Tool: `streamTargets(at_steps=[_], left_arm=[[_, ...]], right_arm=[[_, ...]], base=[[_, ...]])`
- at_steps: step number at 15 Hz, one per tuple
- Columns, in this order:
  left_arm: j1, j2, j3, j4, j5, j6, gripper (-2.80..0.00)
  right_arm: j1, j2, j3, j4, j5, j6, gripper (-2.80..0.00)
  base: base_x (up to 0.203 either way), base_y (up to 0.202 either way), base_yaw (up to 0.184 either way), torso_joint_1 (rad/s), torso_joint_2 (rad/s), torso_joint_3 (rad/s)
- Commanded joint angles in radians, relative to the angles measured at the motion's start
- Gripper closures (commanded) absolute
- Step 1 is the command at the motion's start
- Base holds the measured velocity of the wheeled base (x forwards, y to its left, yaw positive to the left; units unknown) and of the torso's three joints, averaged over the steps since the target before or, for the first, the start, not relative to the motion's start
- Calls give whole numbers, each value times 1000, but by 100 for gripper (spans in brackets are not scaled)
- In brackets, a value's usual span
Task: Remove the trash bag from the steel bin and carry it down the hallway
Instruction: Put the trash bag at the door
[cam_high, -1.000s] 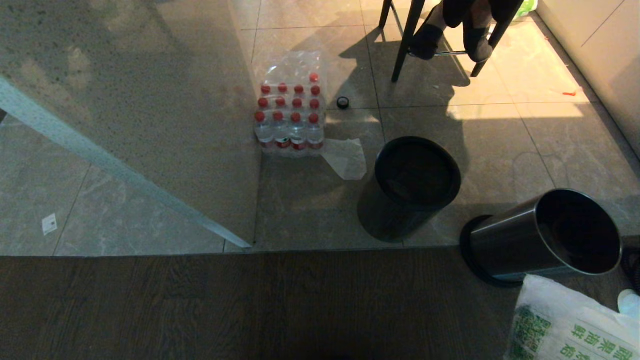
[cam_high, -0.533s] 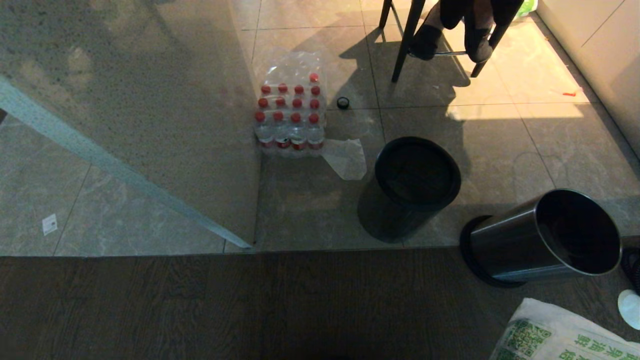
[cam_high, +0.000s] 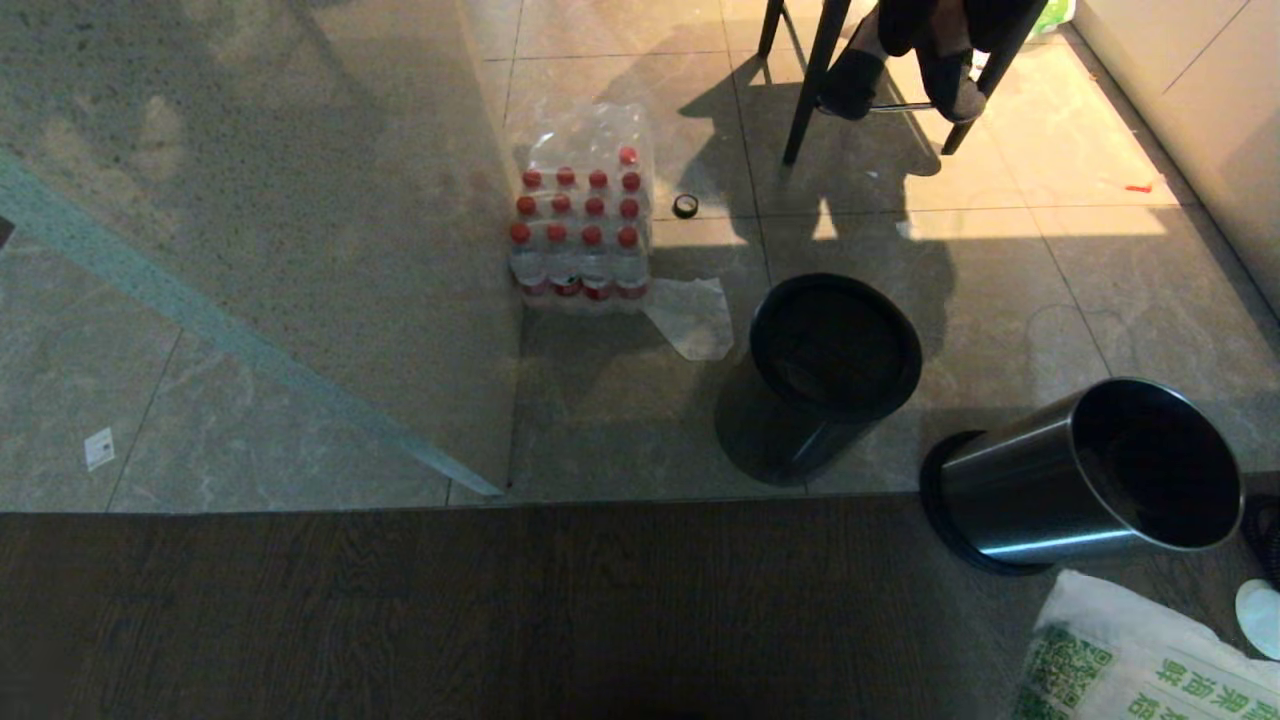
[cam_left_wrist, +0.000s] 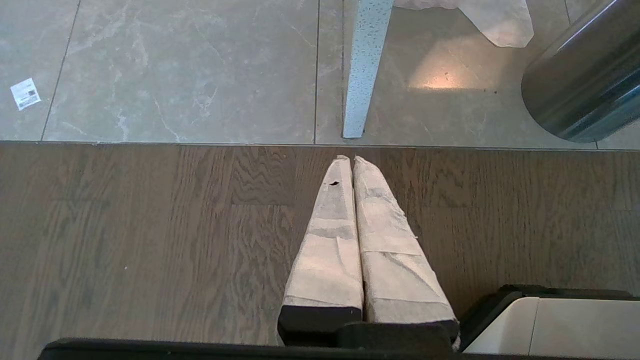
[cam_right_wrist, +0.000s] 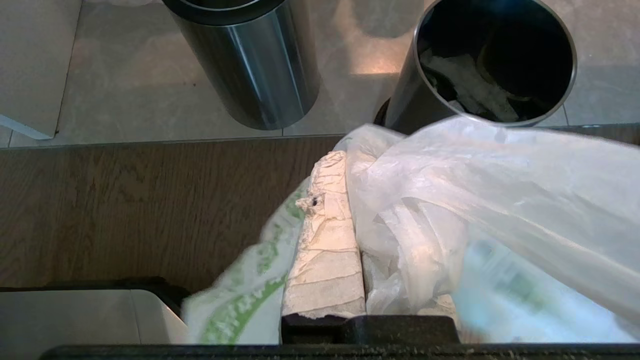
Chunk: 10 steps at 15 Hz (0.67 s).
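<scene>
Beside the steel bin (cam_high: 1060, 490), at the seam where grey marbled tiles (cam_high: 1000, 300) met a dark wood floor (cam_high: 500, 610), the trash bag (cam_right_wrist: 480, 210) hung clear of the container, pinched in the right gripper (cam_right_wrist: 350, 165). Its taped fingers (cam_right_wrist: 327, 240) were closed on the thin white film, which bore green print and spilled over both sides of them. From the head camera the bag showed only as a white, green-lettered mass just nearer than the steel bin (cam_high: 1130, 660). The bin stood on its black base ring, its open mouth dark, with crumpled scraps visible inside from the right wrist camera.

A second bin (cam_high: 825, 375), dark and upright, stood just beyond the steel one on the tiles. Farther from the steel bin sat a shrink-wrapped pack of red-capped bottles (cam_high: 585, 235), with a loose sheet of clear plastic (cam_high: 692, 315) between the pack and the dark bin. Well beyond, a seated person's feet (cam_high: 905, 80) rested at a black stool (cam_high: 800, 90).

The left gripper (cam_left_wrist: 348, 162) pointed down at the wood floor, its taped fingers pressed together and holding nothing.
</scene>
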Motion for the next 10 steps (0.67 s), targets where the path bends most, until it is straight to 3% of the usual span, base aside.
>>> streamTargets(at_steps=[1,10], left_arm=[[0,0,0,0,0,-3,0],[0,0,0,0,1,-6,0]], right_arm=[[0,3,0,0,0,-1,0],[0,3,0,0,0,0,0]], base=[[0,0,0,0,0,0],[0,0,0,1,0,171]])
